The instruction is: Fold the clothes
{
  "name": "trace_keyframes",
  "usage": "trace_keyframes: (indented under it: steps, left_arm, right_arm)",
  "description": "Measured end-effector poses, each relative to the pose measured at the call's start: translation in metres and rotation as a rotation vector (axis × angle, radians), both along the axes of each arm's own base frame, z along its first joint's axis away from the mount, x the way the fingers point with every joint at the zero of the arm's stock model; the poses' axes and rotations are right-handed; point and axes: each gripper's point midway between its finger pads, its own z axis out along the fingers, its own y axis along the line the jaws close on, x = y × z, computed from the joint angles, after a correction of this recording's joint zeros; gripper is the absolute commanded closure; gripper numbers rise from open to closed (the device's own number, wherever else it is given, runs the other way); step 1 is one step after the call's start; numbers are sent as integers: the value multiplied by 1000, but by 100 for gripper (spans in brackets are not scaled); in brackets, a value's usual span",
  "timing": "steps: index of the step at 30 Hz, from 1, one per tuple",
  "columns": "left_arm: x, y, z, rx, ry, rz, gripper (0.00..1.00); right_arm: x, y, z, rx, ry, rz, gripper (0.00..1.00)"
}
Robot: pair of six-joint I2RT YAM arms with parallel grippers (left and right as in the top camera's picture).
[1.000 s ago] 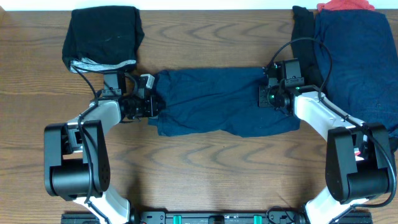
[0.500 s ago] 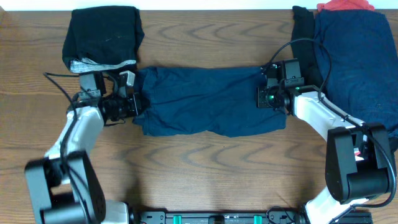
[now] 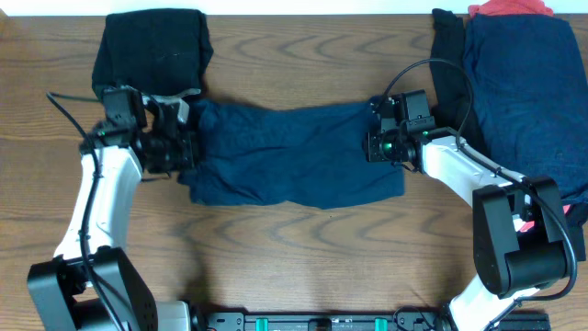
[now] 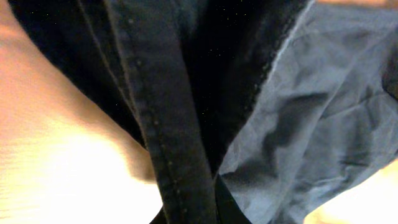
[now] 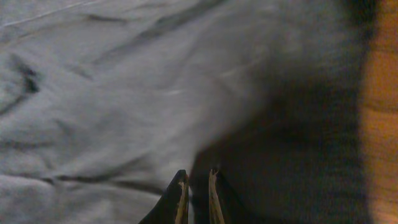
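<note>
The plain navy blue garment (image 3: pixel 294 152) lies stretched sideways across the middle of the table, wrinkled. My left gripper (image 3: pixel 184 147) is shut on its left edge. In the left wrist view a dark stitched hem (image 4: pixel 168 124) and navy cloth (image 4: pixel 323 112) take up much of the frame, and the fingertips show at the bottom. My right gripper (image 3: pixel 375 145) is shut on the garment's right edge. In the right wrist view its fingertips (image 5: pixel 198 180) are nearly together with a fold of the navy cloth (image 5: pixel 93 93) between them.
A folded black garment (image 3: pixel 152 46) lies at the back left, close behind my left gripper. At the back right is a pile: a navy garment (image 3: pixel 524 83), a black one (image 3: pixel 450 55) and a red one (image 3: pixel 510 7). Wooden table (image 3: pixel 322 267) shows in front.
Both grippers have moved left and slightly back, dragging the navy garment leftward across the table. Its left edge is now next to the black garment.
</note>
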Motion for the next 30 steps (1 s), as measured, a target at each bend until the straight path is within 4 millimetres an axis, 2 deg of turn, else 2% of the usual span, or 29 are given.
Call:
trace_keyframes:
  steps: [5,11,13,16,21,30]
  left_arm:
    - [16,8,23,45,-59,4,94]
    - [14,8,23,50,-49,4,94]
    - [13,5,23,36,-46,-2,94]
    - [13,-4,25,14,-52,-24,94]
    - [17,-39,31,-6,-88,-115,94]
    - [30,-155,59,-79,-273,-326,94]
  right_arm:
    - [0,9,2,6,-13,16,88]
    - [0,18,-7,15,-4,24,89]
    - [-1,20,-19,17,20,14,89]
    - [6,27,-21,56,10,10,89]
    - [9,33,-21,89,12,3,89]
    - [10,33,-21,95,16,-1,90]
